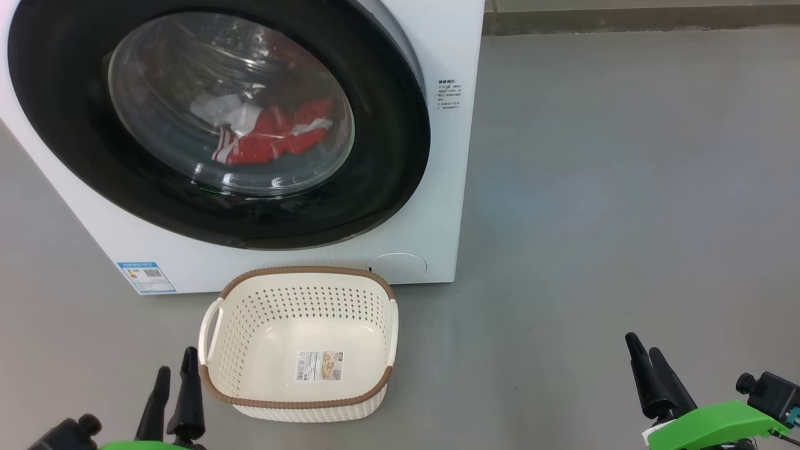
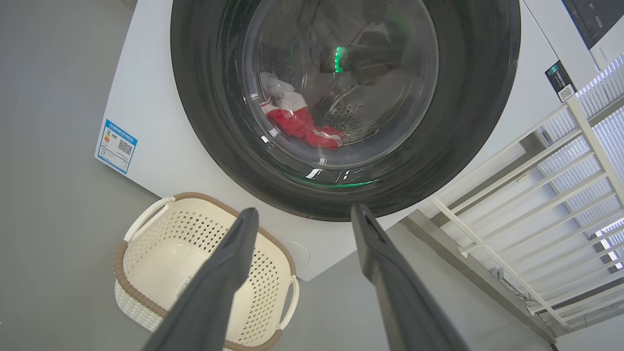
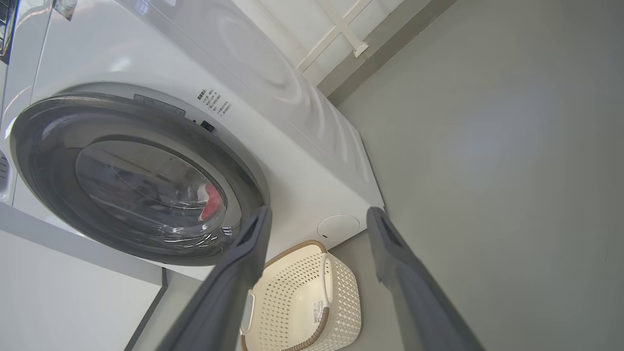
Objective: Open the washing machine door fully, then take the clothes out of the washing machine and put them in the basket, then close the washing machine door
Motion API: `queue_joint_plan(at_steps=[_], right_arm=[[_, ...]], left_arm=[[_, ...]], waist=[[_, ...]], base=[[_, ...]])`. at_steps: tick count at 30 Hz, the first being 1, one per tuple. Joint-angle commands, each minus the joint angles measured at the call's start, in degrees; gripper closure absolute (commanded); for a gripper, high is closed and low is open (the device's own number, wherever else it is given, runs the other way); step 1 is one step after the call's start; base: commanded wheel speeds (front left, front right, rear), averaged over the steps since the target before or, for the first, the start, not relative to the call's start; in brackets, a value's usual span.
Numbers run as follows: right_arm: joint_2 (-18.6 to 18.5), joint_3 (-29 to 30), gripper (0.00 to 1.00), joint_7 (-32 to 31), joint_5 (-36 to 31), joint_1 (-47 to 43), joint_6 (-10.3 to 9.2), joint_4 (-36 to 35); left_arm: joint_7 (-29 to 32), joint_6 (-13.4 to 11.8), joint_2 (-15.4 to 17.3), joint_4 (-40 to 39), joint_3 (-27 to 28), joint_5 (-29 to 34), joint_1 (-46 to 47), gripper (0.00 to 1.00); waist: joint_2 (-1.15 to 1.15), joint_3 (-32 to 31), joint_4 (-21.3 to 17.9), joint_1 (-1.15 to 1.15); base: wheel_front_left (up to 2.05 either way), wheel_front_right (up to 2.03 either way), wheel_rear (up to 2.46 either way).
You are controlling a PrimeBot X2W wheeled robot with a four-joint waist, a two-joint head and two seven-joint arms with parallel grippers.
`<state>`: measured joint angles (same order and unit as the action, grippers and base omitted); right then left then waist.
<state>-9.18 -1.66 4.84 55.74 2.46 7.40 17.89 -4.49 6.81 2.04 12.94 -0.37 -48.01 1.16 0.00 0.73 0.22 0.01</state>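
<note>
The white washing machine [image 1: 437, 206] stands at the upper left. Its door [image 1: 75, 125], with a black rim and a glass bowl, covers the opening and looks slightly ajar along its right edge. Behind the glass, the red and white clothes [image 1: 275, 134] lie in the drum. The cream basket [image 1: 306, 272] sits on the floor in front of the machine with only a paper label inside. Beside the basket's near left corner my left gripper [image 1: 176, 361] is open. My right gripper [image 1: 643, 344] is open at the lower right, far from the basket. The left wrist view looks past its gripper [image 2: 304, 209] at the door [image 2: 209, 122].
Bare grey floor [image 1: 625, 187] stretches to the right of the machine. A blue sticker [image 1: 147, 277] and a round cover [image 1: 397, 265] sit low on the machine's front. A white barred frame [image 2: 536, 195] stands beside the machine in the left wrist view.
</note>
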Motion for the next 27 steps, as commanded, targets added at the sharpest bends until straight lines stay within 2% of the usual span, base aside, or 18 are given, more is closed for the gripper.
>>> queue_joint_plan(at_steps=[1, 12, 27], right_arm=[[-0.89, -0.97, 0.0, 0.79, -1.49, 2.48, 0.05, -1.21], [-1.32, -1.25, 0.0, 2.8, -10.9, 2.66, 0.06, -0.83], [-2.1, -2.08, 0.0, 5.14, -20.21, 2.77, 0.07, -1.11]], left_arm=[[-0.72, 0.38, 1.1, -1.86, 0.78, 1.7, 0.59, 0.0], [-2.82, 0.27, 1.41, -2.01, 0.07, 13.06, 0.32, 0.0], [-5.26, 0.34, 1.54, -3.12, -0.36, 23.58, 0.07, 0.0]], waist=[[0.0, -0.01, 0.01, 0.0], [0.0, 0.0, 0.08, 0.0], [0.0, 0.05, 0.04, 0.0]], base=[[0.0, 0.0, 0.0], [0.0, 0.0, 0.0], [0.0, 0.0, 0.0]])
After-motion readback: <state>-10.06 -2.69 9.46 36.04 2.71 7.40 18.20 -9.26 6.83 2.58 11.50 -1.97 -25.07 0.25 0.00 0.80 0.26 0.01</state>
